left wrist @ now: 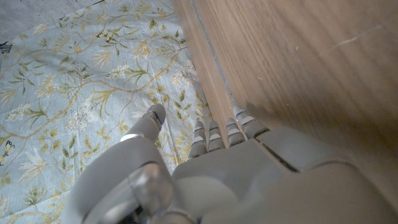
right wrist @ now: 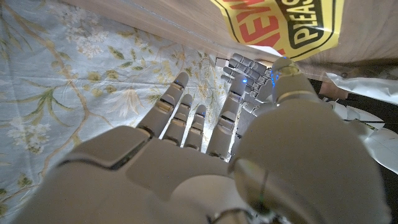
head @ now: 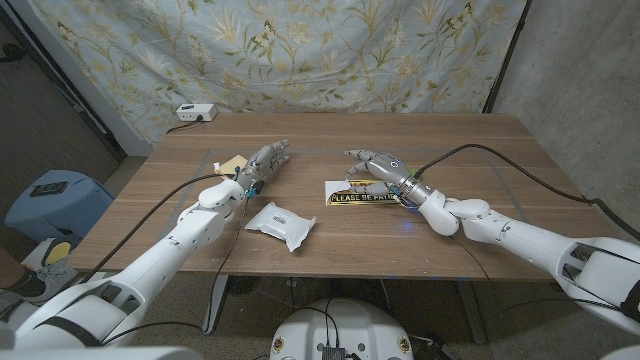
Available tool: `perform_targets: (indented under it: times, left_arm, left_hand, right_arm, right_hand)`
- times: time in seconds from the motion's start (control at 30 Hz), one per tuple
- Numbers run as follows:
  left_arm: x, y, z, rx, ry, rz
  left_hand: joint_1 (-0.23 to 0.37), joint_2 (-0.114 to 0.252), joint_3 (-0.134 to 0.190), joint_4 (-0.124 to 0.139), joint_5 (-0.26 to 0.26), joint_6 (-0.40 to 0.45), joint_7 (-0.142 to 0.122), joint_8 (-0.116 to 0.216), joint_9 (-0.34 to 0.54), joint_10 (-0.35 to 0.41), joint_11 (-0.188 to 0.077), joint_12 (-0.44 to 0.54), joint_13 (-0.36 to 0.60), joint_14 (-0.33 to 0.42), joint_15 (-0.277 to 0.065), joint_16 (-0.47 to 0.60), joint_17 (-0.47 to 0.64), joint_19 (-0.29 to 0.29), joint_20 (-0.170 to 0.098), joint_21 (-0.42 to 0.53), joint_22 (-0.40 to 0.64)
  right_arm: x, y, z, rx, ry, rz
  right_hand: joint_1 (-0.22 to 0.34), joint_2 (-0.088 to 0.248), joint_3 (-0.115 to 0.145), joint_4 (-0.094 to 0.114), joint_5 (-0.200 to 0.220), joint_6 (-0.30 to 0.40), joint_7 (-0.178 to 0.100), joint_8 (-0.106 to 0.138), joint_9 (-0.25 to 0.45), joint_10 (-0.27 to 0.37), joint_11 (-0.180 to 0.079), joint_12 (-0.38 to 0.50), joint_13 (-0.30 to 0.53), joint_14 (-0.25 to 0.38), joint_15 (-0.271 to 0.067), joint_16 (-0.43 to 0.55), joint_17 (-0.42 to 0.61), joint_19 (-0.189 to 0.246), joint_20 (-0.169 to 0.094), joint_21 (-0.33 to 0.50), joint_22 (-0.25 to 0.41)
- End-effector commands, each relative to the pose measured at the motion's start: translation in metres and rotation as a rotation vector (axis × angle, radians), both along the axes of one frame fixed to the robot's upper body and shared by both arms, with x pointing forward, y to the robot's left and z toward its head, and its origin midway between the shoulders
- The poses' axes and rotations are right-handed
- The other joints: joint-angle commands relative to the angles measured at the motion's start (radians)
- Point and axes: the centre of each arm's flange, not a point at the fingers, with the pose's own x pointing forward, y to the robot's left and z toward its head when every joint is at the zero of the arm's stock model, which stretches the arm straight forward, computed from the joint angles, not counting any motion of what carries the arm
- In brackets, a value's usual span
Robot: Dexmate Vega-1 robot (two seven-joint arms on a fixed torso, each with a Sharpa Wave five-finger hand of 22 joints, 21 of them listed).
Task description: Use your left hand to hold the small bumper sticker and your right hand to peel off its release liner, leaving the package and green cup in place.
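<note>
The bumper sticker (head: 358, 194), yellow and black with "PLEASE BE PATIENT" on it, lies flat on the wooden table (head: 500, 160) right of centre. My right hand (head: 381, 169) hovers over its far edge with fingers spread. In the right wrist view the thumb tip (right wrist: 287, 67) sits close to the sticker (right wrist: 292, 22), and nothing is pinched. My left hand (head: 262, 166) reaches out with straight fingers left of centre, apart from the sticker; its fingers (left wrist: 225, 132) are held above the table. The white package (head: 281, 224) lies near the front edge between my arms.
A small pale scrap (head: 232, 162) lies just left of my left hand. A white box with a cable (head: 195, 113) sits at the table's far left corner. A flowered curtain (head: 300, 50) hangs behind. A blue bin (head: 55, 200) stands on the floor at the left.
</note>
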Motion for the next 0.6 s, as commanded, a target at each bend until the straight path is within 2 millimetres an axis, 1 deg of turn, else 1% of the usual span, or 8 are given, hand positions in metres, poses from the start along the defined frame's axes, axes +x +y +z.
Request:
perform_targets:
  times: [0.03, 0.07, 0.2, 0.43, 0.6]
  left_arm:
    - [-0.004, -0.004, -0.002, 0.011, -0.002, -0.004]
    - [-0.005, -0.004, -0.002, 0.013, -0.002, -0.002]
    - [-0.008, -0.004, -0.002, 0.021, -0.002, 0.001]
    - [-0.012, -0.004, 0.000, 0.032, -0.003, 0.001]
    - [-0.015, -0.004, 0.002, 0.042, -0.003, 0.005]
  left_hand:
    - [0.012, 0.002, -0.004, -0.001, 0.008, -0.003, -0.002, 0.001, 0.003, -0.002, 0.007, -0.003, 0.004, -0.001, 0.004, 0.006, 0.004, 0.008, 0.002, -0.001, 0.002]
    - [0.012, 0.002, -0.004, -0.001, 0.008, -0.003, -0.002, 0.001, 0.003, -0.002, 0.006, -0.003, 0.004, -0.001, 0.005, 0.006, 0.004, 0.008, 0.002, -0.001, 0.002]
    - [0.013, 0.002, -0.005, 0.000, 0.008, -0.005, -0.003, 0.001, 0.003, -0.002, 0.006, -0.002, 0.004, 0.000, 0.004, 0.006, 0.004, 0.008, 0.002, -0.001, 0.002]
    - [0.014, 0.003, -0.007, 0.000, 0.008, -0.010, -0.005, -0.001, 0.003, -0.003, 0.006, -0.003, 0.005, 0.000, 0.005, 0.006, 0.004, 0.008, 0.003, -0.001, 0.002]
    - [0.014, 0.003, -0.009, 0.000, 0.008, -0.011, -0.006, -0.001, 0.003, -0.003, 0.006, -0.003, 0.005, 0.000, 0.005, 0.006, 0.005, 0.008, 0.003, -0.002, 0.002]
  right_arm:
    - [-0.004, -0.007, -0.009, 0.006, 0.005, -0.023]
    - [-0.003, -0.008, -0.010, 0.009, 0.005, -0.024]
    - [-0.001, -0.008, -0.013, 0.015, 0.002, -0.026]
    - [0.004, -0.006, -0.017, 0.043, -0.006, -0.026]
    - [0.009, -0.005, -0.019, 0.053, -0.007, -0.022]
  right_hand:
    - [-0.005, -0.010, 0.000, 0.009, 0.007, -0.056, 0.007, -0.027, 0.004, 0.003, 0.007, 0.001, 0.002, 0.009, -0.089, 0.005, 0.004, 0.006, -0.003, 0.001, 0.003]
    - [-0.006, -0.010, 0.000, 0.009, 0.008, -0.059, 0.007, -0.029, 0.005, 0.002, 0.009, 0.000, 0.002, 0.009, -0.088, 0.005, 0.004, 0.006, -0.003, 0.001, 0.003]
    - [-0.009, -0.011, 0.000, 0.010, 0.012, -0.110, 0.019, -0.052, 0.007, -0.005, 0.017, -0.004, 0.003, 0.005, -0.084, 0.002, 0.006, 0.002, -0.002, -0.001, 0.003]
    - [-0.012, -0.012, -0.001, 0.012, 0.014, -0.147, 0.025, -0.068, 0.009, -0.011, 0.021, -0.006, 0.004, 0.001, -0.081, 0.000, 0.007, -0.003, -0.001, -0.002, 0.003]
    - [-0.013, -0.011, -0.001, 0.013, 0.016, -0.159, 0.029, -0.073, 0.010, -0.013, 0.022, -0.006, 0.005, 0.000, -0.081, 0.000, 0.008, -0.005, 0.000, -0.003, 0.003]
